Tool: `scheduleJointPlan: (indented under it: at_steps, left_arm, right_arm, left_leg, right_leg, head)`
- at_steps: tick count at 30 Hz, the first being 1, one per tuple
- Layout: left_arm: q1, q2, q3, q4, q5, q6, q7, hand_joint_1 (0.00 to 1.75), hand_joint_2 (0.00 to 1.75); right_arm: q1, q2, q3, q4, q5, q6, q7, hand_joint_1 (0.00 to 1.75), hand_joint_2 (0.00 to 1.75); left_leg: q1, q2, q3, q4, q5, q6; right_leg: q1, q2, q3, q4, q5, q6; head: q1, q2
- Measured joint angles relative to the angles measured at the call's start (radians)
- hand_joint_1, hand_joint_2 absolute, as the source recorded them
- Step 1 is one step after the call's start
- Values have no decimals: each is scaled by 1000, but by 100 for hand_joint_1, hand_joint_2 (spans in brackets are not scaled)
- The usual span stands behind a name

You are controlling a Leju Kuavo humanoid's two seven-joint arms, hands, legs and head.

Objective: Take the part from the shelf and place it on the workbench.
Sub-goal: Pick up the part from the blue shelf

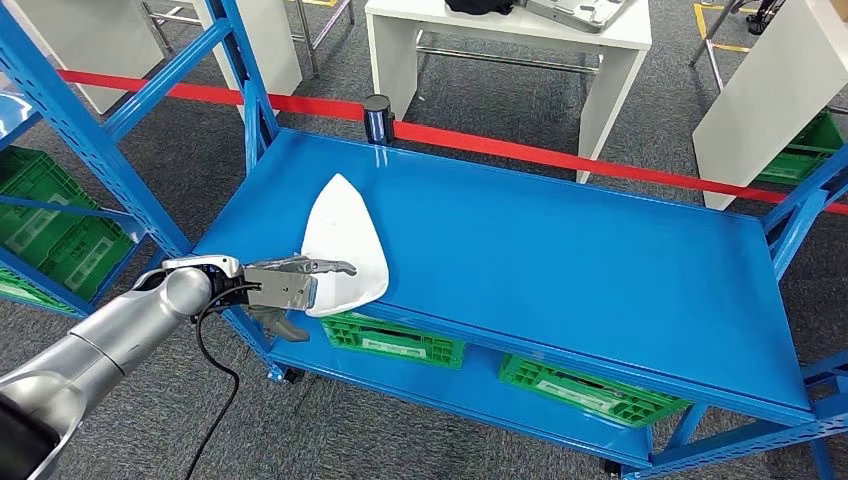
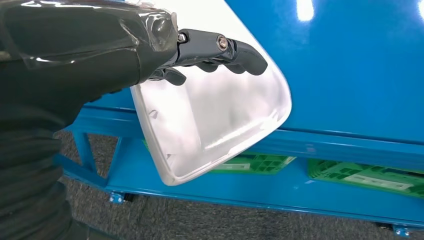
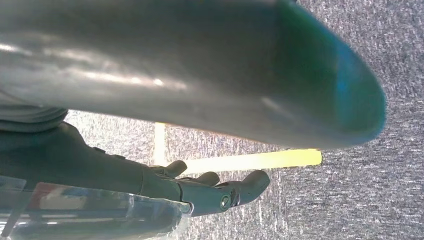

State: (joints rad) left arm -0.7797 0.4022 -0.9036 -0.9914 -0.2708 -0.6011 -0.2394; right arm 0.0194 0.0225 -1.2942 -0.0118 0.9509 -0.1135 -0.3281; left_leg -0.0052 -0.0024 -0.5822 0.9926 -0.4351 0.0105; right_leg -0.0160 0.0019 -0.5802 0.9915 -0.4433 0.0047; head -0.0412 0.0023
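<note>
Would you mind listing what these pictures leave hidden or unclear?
- Head view: the left hand covers the near corner of the white part, so the thumb's contact is hidden.
- Left wrist view: the hand's grey cover hides part of the part.
- Right wrist view: a dark blurred body part hides most of the scene; the right hand is partly cut off by the edge.

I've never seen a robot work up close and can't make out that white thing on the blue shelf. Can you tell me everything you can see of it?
The white part is a smooth, glossy shell, apparently plastic, pointed at its far end and broad and rounded at the near end. It lies on the blue shelf top near its front left corner, its rounded end jutting past the front edge. The left wrist view shows a raised rim around a hollow inside. The left robot hand is at the part's left side, fingers over the top.
</note>
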Motion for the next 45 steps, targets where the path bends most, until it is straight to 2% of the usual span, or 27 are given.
scheduleJointPlan:
  at_steps: [12, 18, 27, 32, 45]
  left_arm:
    - [0, 5, -2, 30, 1, 7, 5, 0, 175]
    - [2, 26, -1, 40, -17, 25, 11, 0, 175]
    - [3, 69, 4, 53, -105, 92, 5, 0, 175]
    - [3, 76, 16, 56, -164, 150, 5, 0, 175]
    - [4, 79, 42, 71, -208, 194, 15, 0, 175]
  right_arm:
    - [2, -8, 15, 0, 1, 15, 8, 0, 0]
    - [2, -9, 23, 0, 1, 15, 2, 0, 0]
    - [1, -9, 46, 0, -7, 17, -6, 0, 0]
    - [1, -9, 56, 0, -12, 26, -6, 0, 0]
    - [1, -11, 75, 0, -19, 31, 5, 0, 0]
  left_leg:
    - [0, 0, 0, 0, 0, 0]
    - [0, 0, 0, 0, 0, 0]
    - [0, 0, 0, 0, 0, 0]
    - [0, 0, 0, 0, 0, 0]
    - [0, 0, 0, 0, 0, 0]
  right_leg:
    - [0, 0, 0, 0, 0, 0]
    - [0, 0, 0, 0, 0, 0]
    - [0, 0, 0, 0, 0, 0]
    - [0, 0, 0, 0, 0, 0]
    - [0, 0, 0, 0, 0, 0]
  head:
    - [0, 0]
    - [0, 0]
    - [0, 0]
    - [0, 0]
    - [0, 0]
